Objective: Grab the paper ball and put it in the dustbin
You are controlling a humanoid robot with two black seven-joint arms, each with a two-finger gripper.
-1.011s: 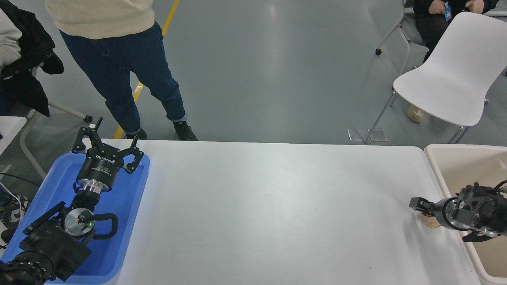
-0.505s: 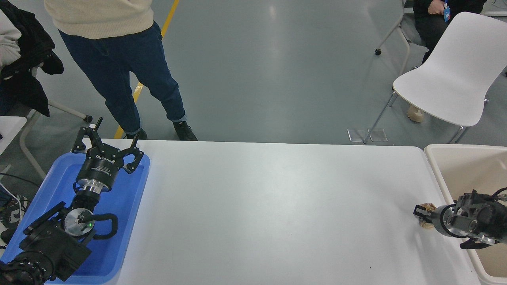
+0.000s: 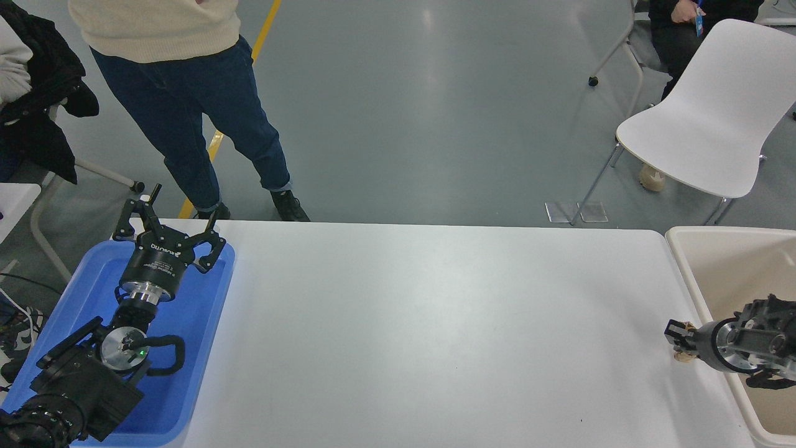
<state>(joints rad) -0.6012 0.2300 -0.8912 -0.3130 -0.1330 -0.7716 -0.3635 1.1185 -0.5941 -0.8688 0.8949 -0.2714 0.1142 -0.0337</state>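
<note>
Paper ball (image 3: 683,356), lower right of frame, pinched in the closed right gripper (image 3: 681,339) just left of the dustbin (image 3: 684,261) rim, so release lies rightward; left gripper (image 3: 168,227) spread open, parked over blue tray (image 3: 205,323), lower left.

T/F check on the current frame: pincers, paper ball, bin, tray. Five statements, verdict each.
1. The right pincer is shut on the paper ball. True.
2. The paper ball lies inside the dustbin. False: it is held over the table's right edge, beside the bin's rim.
3. The left pincer is open, over the blue tray. True.
4. The dustbin sits at the table's left end. False: right end; the blue tray is at the left.
5. A white chair stands beyond the table. True.
</note>
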